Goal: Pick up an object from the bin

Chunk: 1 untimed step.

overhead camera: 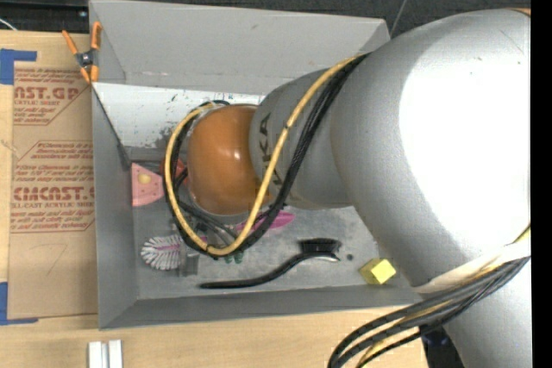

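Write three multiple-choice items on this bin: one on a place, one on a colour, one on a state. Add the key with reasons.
1. Where in the bin does the small cube lie?
A. At the bottom right of the view
B. In the top left corner
C. Against the top wall

2. What colour is that cube?
A. Blue
B. Yellow
C. Black

3. How does the long black tool lie?
A. Upright against a wall
B. On top of the cube
C. Flat on the floor

Key:
1. A, it sits on the floor at the bottom right.
2. B, its faces are yellow.
3. C, its whole length rests on the floor, apart from the cube.
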### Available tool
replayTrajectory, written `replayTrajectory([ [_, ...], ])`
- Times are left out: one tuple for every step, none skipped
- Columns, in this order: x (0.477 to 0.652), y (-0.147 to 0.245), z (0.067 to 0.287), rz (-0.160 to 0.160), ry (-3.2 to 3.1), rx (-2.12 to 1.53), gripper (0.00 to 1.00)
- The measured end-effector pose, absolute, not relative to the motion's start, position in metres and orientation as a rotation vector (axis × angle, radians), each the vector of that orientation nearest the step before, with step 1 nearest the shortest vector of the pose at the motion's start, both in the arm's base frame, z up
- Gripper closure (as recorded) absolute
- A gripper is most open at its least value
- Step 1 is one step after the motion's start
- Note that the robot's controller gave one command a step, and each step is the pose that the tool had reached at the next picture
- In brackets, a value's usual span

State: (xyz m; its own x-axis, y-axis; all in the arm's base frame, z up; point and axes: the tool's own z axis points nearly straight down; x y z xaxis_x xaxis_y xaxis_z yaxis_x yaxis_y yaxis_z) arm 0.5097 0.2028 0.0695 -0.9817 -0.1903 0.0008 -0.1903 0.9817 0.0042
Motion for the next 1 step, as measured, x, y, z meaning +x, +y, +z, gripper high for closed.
replayTrajectory([
  [0.5068,0.2018,0.1055,-0.002,-3.116,0.299,1.00],
])
